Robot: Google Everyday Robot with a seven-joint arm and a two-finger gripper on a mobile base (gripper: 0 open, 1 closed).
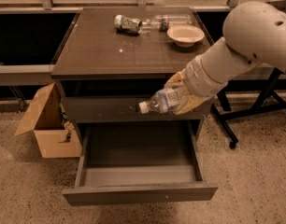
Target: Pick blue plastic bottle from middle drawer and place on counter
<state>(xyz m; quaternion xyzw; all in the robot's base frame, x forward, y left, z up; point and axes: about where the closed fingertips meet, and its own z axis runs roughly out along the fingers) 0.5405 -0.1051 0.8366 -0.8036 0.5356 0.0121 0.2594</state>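
Observation:
The blue plastic bottle (160, 101), clear with a white cap and a pale label, lies sideways in the air with its cap pointing left, in front of the upper drawer front. My gripper (180, 97) is shut on the bottle's right end, just below the counter's front edge. Under it, the middle drawer (139, 192) stands pulled out, its grey inside bare. The counter (110, 50) is the glossy dark top of the cabinet, above and behind the bottle.
At the back of the counter lie a crushed green-printed container (127, 23), a longer clear bottle (168, 20) and a beige bowl (185, 34). An open cardboard box (46, 125) sits on the floor left of the cabinet. Dark stand legs (243, 115) are on the right.

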